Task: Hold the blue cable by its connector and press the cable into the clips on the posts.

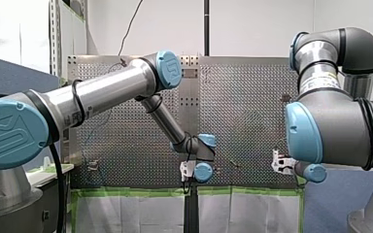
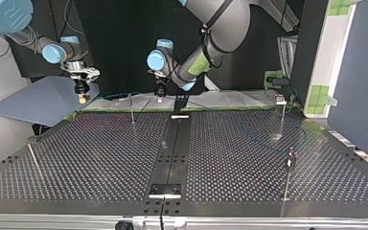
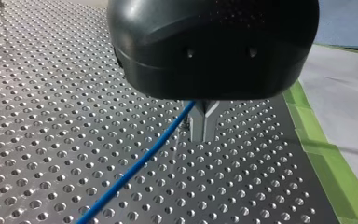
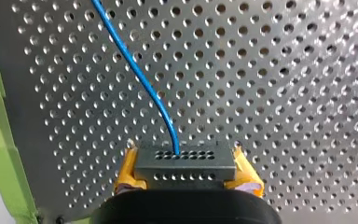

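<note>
1. Right gripper (image 4: 184,151): jaws clenched on the connector (image 4: 184,166), a dark block with rows of small holes. A yellow pad (image 4: 127,171) presses each of its two sides.
2. Cable (image 4: 140,77): blue and thin. It leaves the connector's upper face and runs ahead of the right gripper in a gentle curve over the desk (image 4: 284,84).
3. Left gripper (image 3: 204,136): black body, metal fingers (image 3: 197,122) pressed together. The cable comes up to them at one side and appears pinched there. From that point it slants away over the perforated surface.
4. Position, top view: both grippers hang at the desk's far edge, pointing down. The right is at the view's left, off the desk's corner, and the left is near the middle.
5. Posts (image 2: 282,120): thin and upright, spread over the desk. One stands just beside the left gripper, and two with small clips on top stand at the view's right. No cable can be made out in any clip.
6. Tape (image 3: 327,164): a green strip borders the desk edge beside the left gripper
</note>
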`<action>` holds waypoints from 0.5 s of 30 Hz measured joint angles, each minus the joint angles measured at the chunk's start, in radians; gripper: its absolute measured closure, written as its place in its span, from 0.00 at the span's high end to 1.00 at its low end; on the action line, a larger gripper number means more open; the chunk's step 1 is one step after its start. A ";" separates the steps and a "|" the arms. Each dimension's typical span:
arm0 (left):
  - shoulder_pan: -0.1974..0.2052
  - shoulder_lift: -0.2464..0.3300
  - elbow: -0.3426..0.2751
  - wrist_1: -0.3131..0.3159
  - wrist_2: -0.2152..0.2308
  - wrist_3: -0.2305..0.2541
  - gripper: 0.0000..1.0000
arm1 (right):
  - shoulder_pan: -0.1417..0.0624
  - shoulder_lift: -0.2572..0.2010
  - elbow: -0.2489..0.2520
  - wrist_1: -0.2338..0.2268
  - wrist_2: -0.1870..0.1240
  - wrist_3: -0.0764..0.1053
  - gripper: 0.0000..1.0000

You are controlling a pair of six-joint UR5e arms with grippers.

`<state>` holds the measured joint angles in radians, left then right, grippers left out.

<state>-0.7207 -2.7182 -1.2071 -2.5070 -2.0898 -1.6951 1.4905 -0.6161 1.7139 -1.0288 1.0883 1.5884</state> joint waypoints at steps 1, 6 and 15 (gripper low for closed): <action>0.000 0.000 0.000 -0.001 0.000 0.001 0.00 | -0.002 0.000 -0.001 0.000 0.000 0.000 0.00; 0.001 0.000 0.000 -0.003 0.002 0.003 0.00 | -0.007 0.000 -0.005 0.001 -0.003 0.001 0.00; -0.024 0.001 -0.009 -0.065 -0.003 0.014 0.00 | -0.010 0.000 -0.007 0.021 -0.024 -0.014 0.00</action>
<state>-0.7444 -2.7175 -1.2162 -2.5718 -2.0925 -1.6809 1.4804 -0.6160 1.7069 -1.0075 1.0647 1.5743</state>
